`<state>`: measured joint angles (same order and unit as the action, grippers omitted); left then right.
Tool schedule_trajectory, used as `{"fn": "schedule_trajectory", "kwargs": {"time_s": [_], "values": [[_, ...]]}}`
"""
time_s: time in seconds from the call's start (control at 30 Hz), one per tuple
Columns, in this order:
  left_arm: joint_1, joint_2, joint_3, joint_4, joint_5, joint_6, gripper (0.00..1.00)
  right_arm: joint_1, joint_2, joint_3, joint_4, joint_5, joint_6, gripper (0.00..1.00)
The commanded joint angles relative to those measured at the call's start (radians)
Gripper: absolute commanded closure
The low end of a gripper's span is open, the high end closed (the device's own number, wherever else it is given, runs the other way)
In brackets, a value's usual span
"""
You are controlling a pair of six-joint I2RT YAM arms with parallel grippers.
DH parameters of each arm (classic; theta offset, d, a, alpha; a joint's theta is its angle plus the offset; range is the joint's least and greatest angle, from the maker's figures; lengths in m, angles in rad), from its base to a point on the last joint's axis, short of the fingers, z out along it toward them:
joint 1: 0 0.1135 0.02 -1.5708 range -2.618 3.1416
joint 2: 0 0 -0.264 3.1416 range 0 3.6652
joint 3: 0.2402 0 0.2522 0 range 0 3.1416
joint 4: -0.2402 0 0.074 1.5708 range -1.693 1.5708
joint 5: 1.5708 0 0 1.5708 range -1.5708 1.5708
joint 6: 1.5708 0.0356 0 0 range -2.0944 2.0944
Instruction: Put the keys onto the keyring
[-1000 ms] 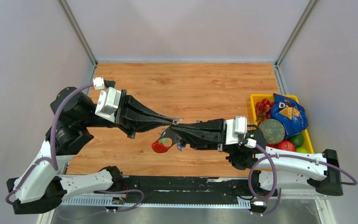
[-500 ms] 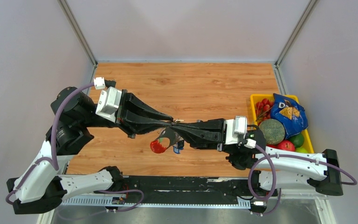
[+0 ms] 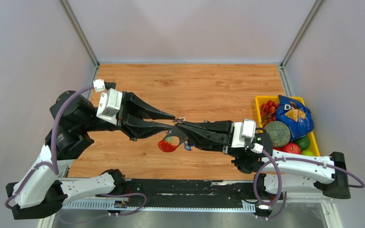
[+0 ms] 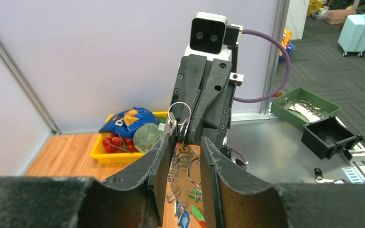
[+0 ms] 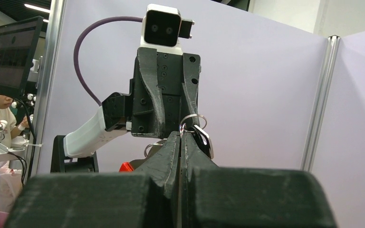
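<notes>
My right gripper [image 3: 177,125] pinches the keyring [image 3: 167,145] in mid-air, the key [image 5: 203,140] hanging just beside its tips. My left gripper [image 3: 172,121] faces it tip to tip, jaws parted, the keyring straight ahead.

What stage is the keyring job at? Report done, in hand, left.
Done, apparently: the key hangs from the keyring, though full threading is not clear. In hand: the right jaws are shut on the keyring, red tag dangling below; the left jaws stand apart, gripping nothing. Left: check the key is fully on, then set the bunch down.
</notes>
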<state>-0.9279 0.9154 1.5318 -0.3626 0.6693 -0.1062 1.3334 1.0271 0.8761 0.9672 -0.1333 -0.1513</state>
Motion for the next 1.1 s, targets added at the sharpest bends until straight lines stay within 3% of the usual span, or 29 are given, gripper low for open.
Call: {"fn": "schedule_trajectory", "kwargs": {"time_s": [0.0,0.23,0.6,0.77,1.07], "values": [[-0.004,-0.013,-0.005,0.005,-0.018,-0.009,0.61,0.006,-0.019,0.008,0.077,0.037,-0.025,1.0],[-0.005,-0.023,-0.002,0.017,-0.027,-0.014,0.56,0.007,-0.018,-0.02,0.135,0.023,-0.016,1.0],[-0.003,-0.019,0.014,0.068,0.034,-0.05,0.55,0.007,-0.008,-0.108,0.393,-0.085,0.001,1.0],[-0.004,0.01,0.028,0.091,0.083,-0.072,0.62,0.007,0.012,-0.089,0.382,-0.088,0.004,1.0],[-0.004,0.052,0.037,0.12,0.121,-0.076,0.63,0.007,0.035,-0.051,0.32,-0.079,-0.004,1.0]]}}
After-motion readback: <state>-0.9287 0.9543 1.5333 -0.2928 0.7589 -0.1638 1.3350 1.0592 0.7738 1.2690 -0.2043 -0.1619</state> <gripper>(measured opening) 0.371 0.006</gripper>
